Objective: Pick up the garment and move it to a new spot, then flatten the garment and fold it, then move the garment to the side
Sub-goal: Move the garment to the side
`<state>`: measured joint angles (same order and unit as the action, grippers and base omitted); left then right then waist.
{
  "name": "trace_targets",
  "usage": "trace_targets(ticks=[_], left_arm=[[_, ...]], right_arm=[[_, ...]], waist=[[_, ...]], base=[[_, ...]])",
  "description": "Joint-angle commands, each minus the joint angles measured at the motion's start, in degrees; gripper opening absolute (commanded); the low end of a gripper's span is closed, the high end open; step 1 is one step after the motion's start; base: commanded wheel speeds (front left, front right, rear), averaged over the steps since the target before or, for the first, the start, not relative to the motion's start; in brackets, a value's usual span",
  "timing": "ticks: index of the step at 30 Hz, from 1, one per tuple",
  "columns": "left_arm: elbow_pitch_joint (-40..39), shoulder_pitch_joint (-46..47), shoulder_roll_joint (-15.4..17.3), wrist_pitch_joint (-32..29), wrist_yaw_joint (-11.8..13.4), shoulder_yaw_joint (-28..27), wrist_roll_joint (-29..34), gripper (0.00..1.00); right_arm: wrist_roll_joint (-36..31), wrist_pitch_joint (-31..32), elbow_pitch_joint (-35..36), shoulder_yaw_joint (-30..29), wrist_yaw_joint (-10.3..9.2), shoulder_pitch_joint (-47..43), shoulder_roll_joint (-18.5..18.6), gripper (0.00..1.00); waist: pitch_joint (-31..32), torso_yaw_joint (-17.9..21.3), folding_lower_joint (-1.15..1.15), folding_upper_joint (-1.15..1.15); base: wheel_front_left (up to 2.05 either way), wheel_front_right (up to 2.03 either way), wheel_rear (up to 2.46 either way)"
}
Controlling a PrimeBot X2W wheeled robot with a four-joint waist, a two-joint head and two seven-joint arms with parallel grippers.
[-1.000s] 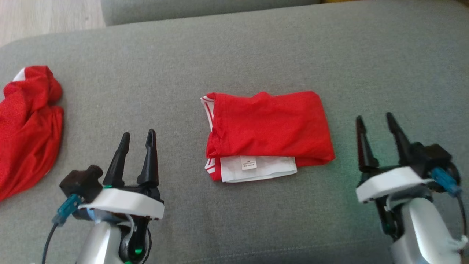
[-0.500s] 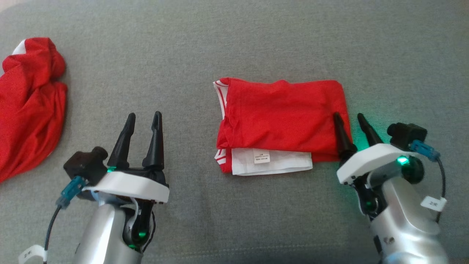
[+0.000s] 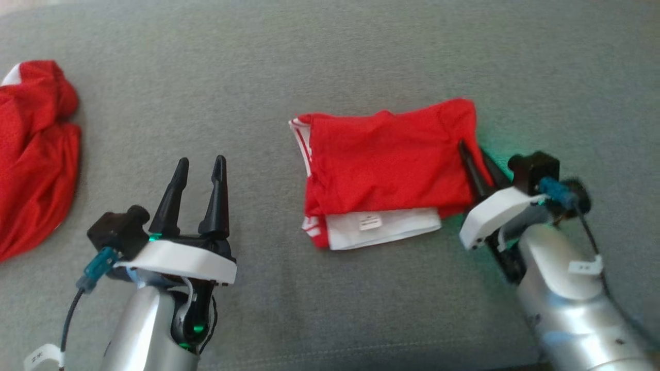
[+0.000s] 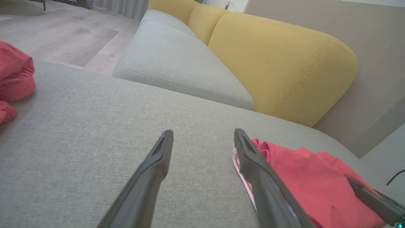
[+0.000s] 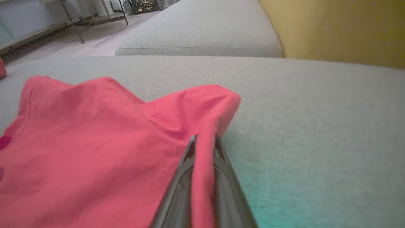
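The garment (image 3: 386, 159) is a folded red shirt with white trim and a white label, lying mid-cushion. My right gripper (image 3: 470, 148) is shut on its right edge. In the right wrist view a ridge of red cloth (image 5: 95, 142) is pinched between the two closed fingers of that gripper (image 5: 204, 138), and the far corner is slightly raised. My left gripper (image 3: 201, 159) stands open over bare cushion, left of the garment and apart from it. In the left wrist view the garment (image 4: 303, 177) lies just right of that open gripper (image 4: 203, 132).
A second, crumpled red garment (image 3: 31, 154) lies at the far left of the grey sofa cushion (image 3: 361, 51). A yellow backrest (image 4: 278, 63) rises behind it. Another grey seat (image 5: 196, 31) and wooden floor (image 4: 63, 34) lie beyond the cushion's far edge.
My right gripper moved in to the garment's right edge and shut on it, pulling that edge up a little. The left gripper stayed open in place. The head camera shifted.
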<state>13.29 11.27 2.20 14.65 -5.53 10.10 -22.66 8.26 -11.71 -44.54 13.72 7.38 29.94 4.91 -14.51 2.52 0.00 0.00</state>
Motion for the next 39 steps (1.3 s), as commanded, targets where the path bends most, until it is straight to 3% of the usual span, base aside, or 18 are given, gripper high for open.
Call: trace_targets(ticks=[1,6,13,16,20,26,32,33,35,36,39], left_arm=[[-1.9,1.9,0.7,0.3,0.2,-2.1,-0.1,1.0],[-2.4,2.3,0.7,0.3,0.1,-2.6,-0.1,1.0],[-2.8,3.9,0.7,0.3,-0.4,-2.7,0.7,1.0],[-2.7,4.4,0.7,0.3,-0.7,-2.5,1.2,1.0],[-2.5,4.8,0.7,0.3,-1.0,-2.9,1.4,1.0],[-2.4,5.2,0.7,0.3,-1.4,-3.3,0.9,1.0],[-2.8,5.0,0.7,0.3,-1.5,-3.4,0.7,1.0],[-2.8,4.9,0.7,0.3,-1.5,-3.4,0.7,1.0],[-2.7,4.8,0.7,0.3,-1.6,-3.5,0.7,1.0],[-2.6,4.7,0.7,0.3,-1.6,-3.5,0.6,1.0],[-2.3,4.6,0.7,0.3,-1.6,-3.5,0.6,1.0]], right_arm=[[-1.1,-0.8,2.3,1.2,0.11,2.2,1.3,0.0],[-4.0,0.4,6.1,4.0,0.11,5.1,9.1,0.0],[0.8,5.7,8.3,4.5,0.11,9.1,24.7,0.0],[3.4,7.6,6.6,2.4,0.11,10.3,29.1,0.0],[6.3,9.3,3.9,-1.7,0.11,11.9,30.7,0.0],[1.8,9.3,0.7,-7.0,0.11,13.7,31.0,0.0],[-1.0,8.8,-0.3,-10.4,0.11,13.7,28.8,0.0],[-1.0,8.6,-0.4,-10.8,0.11,13.7,28.6,0.06],[-0.8,8.4,-0.3,-11.2,0.11,13.4,27.7,0.6],[-0.6,8.7,-0.2,-11.6,0.11,13.2,27.1,1.0],[-0.6,8.5,1.2,-11.8,0.11,13.1,26.4,1.0]], waist=[[0.2,0.8,0.0,0.0],[-0.4,3.3,0.0,0.0],[-3.3,5.3,0.0,0.0],[-4.3,5.6,0.0,0.0],[-5.4,5.9,0.0,0.0],[-5.8,5.5,0.0,0.0],[-5.6,5.3,0.0,0.0],[-5.5,5.3,0.0,0.0],[-5.4,5.4,0.0,0.0],[-5.3,5.4,0.0,0.0],[-4.9,5.6,0.0,0.0]], base=[[0.0,0.0,0.0],[0.0,0.0,0.0],[0.0,0.0,0.0],[0.0,0.0,0.0],[0.0,0.0,0.0],[0.0,0.0,0.0],[0.0,0.0,0.0],[0.0,0.0,0.0],[0.0,0.0,0.0],[0.0,0.0,0.0],[0.0,0.0,0.0]])
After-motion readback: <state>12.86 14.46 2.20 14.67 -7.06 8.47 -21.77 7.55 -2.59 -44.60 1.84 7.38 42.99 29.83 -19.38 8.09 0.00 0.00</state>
